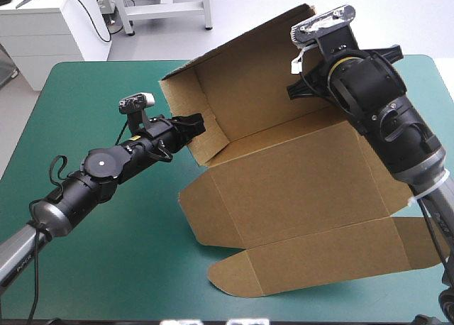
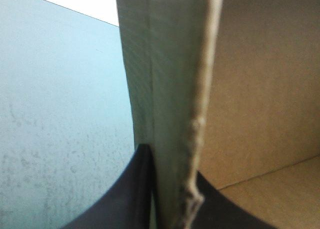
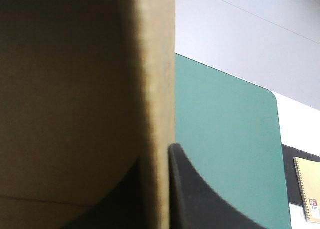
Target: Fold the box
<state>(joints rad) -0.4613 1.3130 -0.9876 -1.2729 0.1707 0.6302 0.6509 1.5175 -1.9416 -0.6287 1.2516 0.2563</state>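
**Both grippers pinch raised panels of the box**

The box [image 1: 298, 190], a cut sheet of brown corrugated board, sits right of centre on the table [image 1: 92, 268] with its teal-green cover. Its wide base is tilted, and the front flaps spread toward the near edge. The large rear panel stands tilted up toward the far edge, with a narrower side panel raised at its left end to form a corner.

The left gripper [image 1: 195, 126], with broad black curved fingers, is clamped on that side panel. In its wrist view the fingers [image 2: 125, 199] are nearly together with the board's edge [image 2: 200, 114] between them.

The right gripper [image 1: 298, 87] is up at the right end of the rear panel. It is also pinched narrow, with the board [image 3: 65, 89] between its fingers [image 3: 200, 199].
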